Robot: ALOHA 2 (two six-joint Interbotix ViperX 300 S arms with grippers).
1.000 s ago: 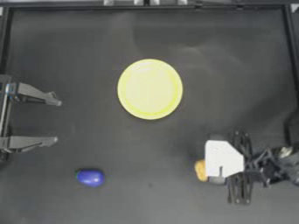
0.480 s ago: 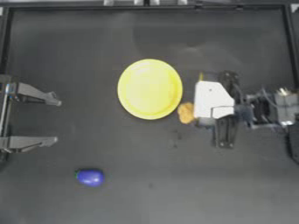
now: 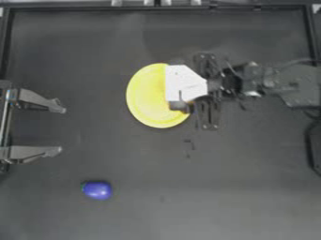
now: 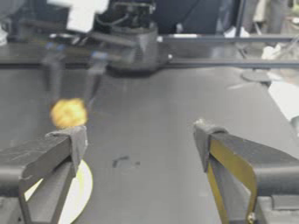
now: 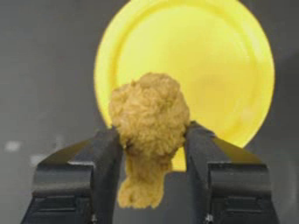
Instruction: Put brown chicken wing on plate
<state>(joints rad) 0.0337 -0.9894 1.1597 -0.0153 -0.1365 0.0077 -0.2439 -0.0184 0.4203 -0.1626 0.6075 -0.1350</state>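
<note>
Over the plate's right edge hangs the right gripper, reaching in from the right side of the table, its white wrist housing covering part of the pale-yellow plate in the top view. Look at the right wrist view: the two dark jaws are clamped on the brown chicken wing, pressing it from both sides, its lumpy golden top bulging above the fingers and a narrower end hanging down between them. Behind it the yellow plate fills the view, so the wing is held above the plate's near rim, clear of the surface. At the left edge of the table, the left gripper sits parked, jaws spread wide and holding nothing. A round blue-purple object lies near the front left, well apart from the plate.
</note>
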